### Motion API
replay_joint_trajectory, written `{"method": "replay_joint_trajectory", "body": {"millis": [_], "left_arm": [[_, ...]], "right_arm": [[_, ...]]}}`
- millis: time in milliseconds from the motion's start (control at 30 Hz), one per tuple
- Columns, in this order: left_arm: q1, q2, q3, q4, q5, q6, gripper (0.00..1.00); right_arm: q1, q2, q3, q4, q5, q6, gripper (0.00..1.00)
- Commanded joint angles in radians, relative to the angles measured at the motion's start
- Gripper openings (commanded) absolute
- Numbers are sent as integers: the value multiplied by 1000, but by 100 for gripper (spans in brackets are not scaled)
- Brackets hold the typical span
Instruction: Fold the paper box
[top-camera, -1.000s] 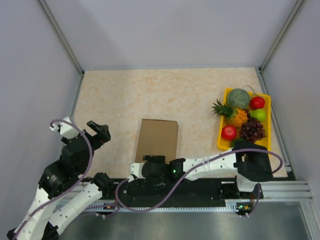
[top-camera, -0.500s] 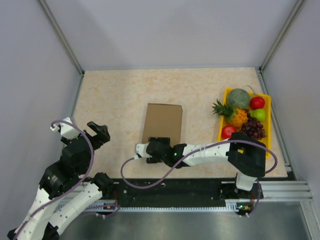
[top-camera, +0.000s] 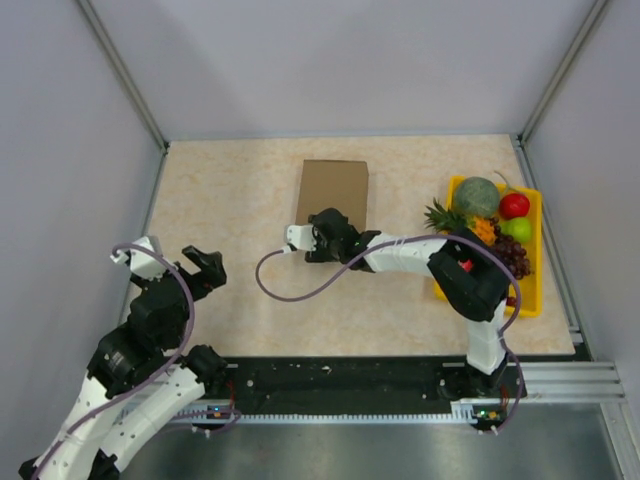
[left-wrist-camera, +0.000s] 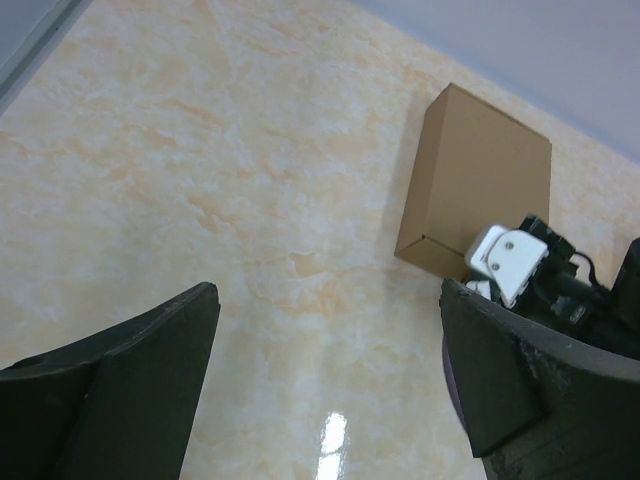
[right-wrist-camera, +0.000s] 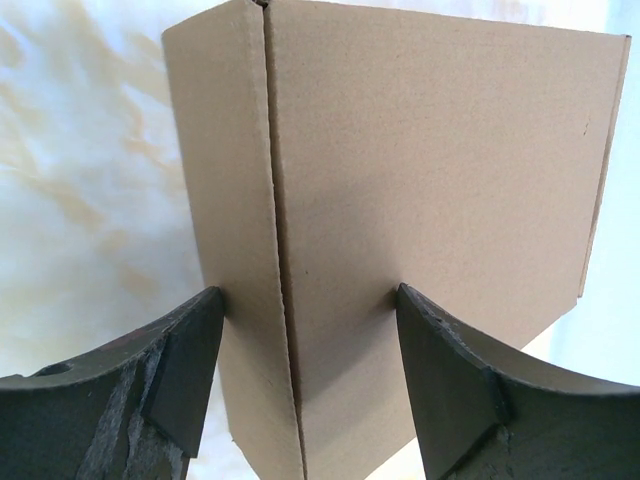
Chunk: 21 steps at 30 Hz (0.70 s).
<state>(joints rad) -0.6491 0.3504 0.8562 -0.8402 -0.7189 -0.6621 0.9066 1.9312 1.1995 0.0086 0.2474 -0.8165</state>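
Left gripper: wide open, empty.
Right gripper: part-open, touching paper box at its 6 o'clock end; hold unclear.

bright even light, a glare patch on the glossy table.

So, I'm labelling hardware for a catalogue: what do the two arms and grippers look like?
The left arm and right arm are white shells with black joints, each trailing a looping purple cable. The left gripper and right gripper have dark, matte, wedge-shaped fingers.
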Motion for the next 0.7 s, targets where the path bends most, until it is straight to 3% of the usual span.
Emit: {"method": "replay_joint_trajectory", "body": {"millis": [0,133,467,667], "left_arm": [[0,-5,-62,87,61,1,96],[0,13,-101,124,107,-16,95],[0,41,-92,127,93,-1,96],[0,44,-102,113,104,-21,96]], "right_arm": [[-89,66,25,-55,-149,-182,68],[-172,109,116,-58,-198,-223,68],[-198,252,311,-93,-206,-268,68],[-190,216,348,-52,-142,-168,75]]}}
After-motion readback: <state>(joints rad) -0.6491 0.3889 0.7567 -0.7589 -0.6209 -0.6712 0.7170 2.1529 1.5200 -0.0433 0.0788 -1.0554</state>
